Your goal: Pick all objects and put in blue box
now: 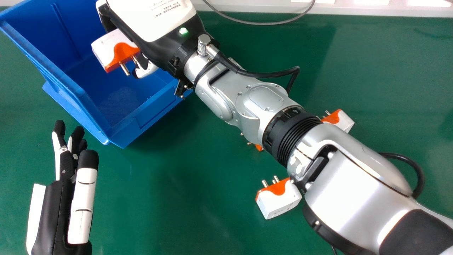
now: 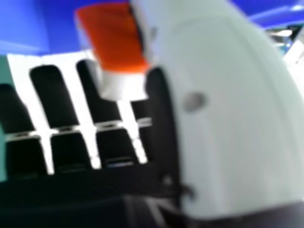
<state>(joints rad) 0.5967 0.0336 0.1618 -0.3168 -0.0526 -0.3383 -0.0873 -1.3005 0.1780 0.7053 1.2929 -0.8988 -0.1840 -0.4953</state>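
The right hand view records the right robot hand with an orange and white plug adapter pinched between its pale, broad thumb and its black-padded, white-edged fingers, the blue box observed behind.

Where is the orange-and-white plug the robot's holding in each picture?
Head view: the plug is upper left, in the right hand, over the blue box.
Right hand view: it is between the thumb and fingers.
Shared landmark: the blue box, behind the plug.
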